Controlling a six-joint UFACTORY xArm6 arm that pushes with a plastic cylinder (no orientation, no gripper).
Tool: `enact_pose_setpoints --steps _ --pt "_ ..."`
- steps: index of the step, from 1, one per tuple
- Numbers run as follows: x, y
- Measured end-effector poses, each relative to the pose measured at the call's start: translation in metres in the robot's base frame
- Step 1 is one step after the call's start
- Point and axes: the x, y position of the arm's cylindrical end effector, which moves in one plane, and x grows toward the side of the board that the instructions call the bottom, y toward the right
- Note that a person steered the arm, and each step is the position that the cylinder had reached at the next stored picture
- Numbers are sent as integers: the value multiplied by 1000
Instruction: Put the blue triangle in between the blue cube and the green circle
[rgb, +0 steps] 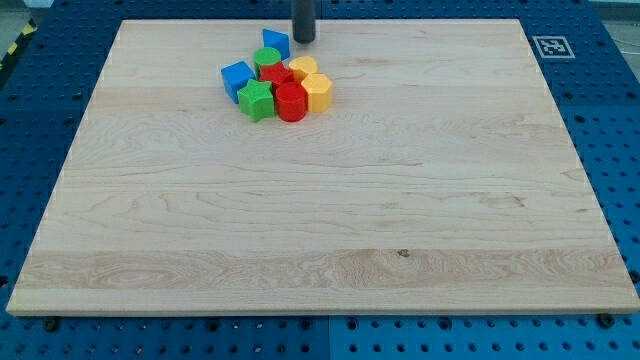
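Observation:
The blocks sit bunched near the view's top, left of centre. The blue triangle (275, 42) is at the top of the bunch. The green circle (267, 60) lies just below it, touching or nearly so. The blue cube (237, 77) is at the bunch's left side, down-left of the green circle. My tip (303, 39) stands on the board just right of the blue triangle, a small gap apart.
A green star (256, 100), a red cylinder (291, 101), another red block (278, 77), a yellow hexagon (317, 91) and a second yellow block (303, 67) complete the bunch. The wooden board (320, 220) lies on a blue perforated table, with a marker tag (551, 46) at top right.

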Motion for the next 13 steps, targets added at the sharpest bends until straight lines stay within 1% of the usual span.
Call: enact_pose_setpoints --steps 1,3,4,5,7,8,11,13 --pt "2 1" --pt "-1 -48" --pt "-23 -83" --pt "-28 -102" --pt "-27 -56" --pt "-18 -42" --pt "7 -52" --pt "17 -99"
